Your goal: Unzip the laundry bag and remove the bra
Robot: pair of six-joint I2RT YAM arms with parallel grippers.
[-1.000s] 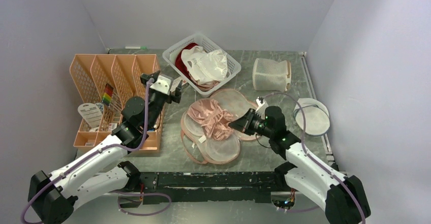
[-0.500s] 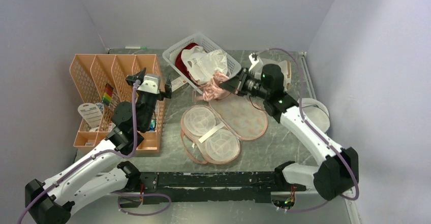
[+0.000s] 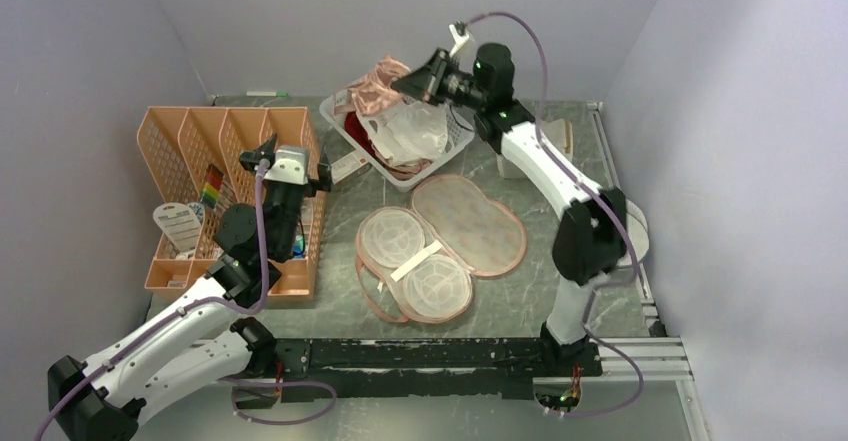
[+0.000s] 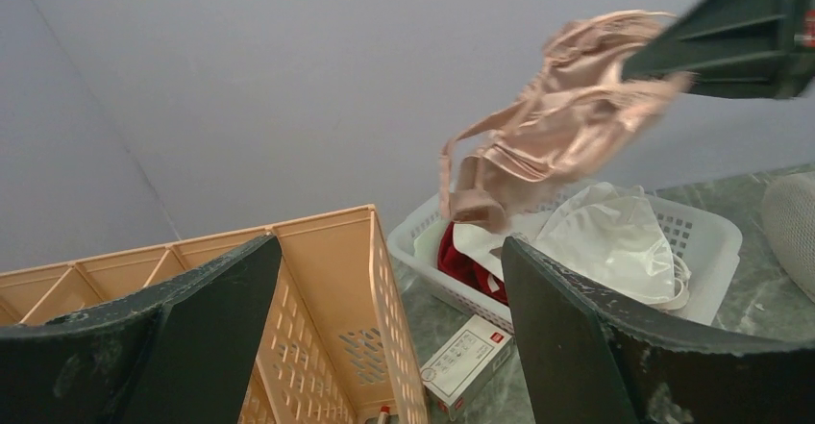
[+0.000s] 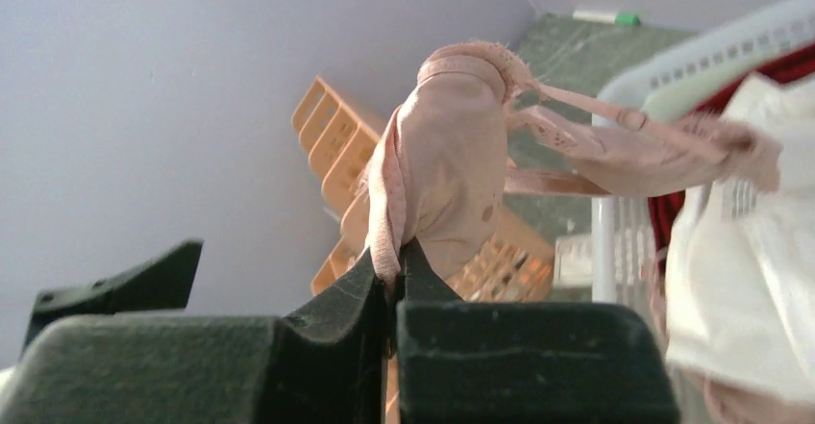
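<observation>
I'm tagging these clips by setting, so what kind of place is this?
Likely a robot lab bench staged as a laundry corner: a walled-in table, a basket of clothes, and an opened laundry bag.

Soft, even, bright light fills every view; only faint shadows lie on the tabletop (image 3: 540, 291); the bra (image 4: 567, 116) is slightly blurred in the left wrist view; the near jaws look out of focus.

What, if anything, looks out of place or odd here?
Nothing looks spilled or damaged. The bra dangles bunched from the shut right hand, high above the white basket, and the laundry bag lies splayed open and empty.
</observation>
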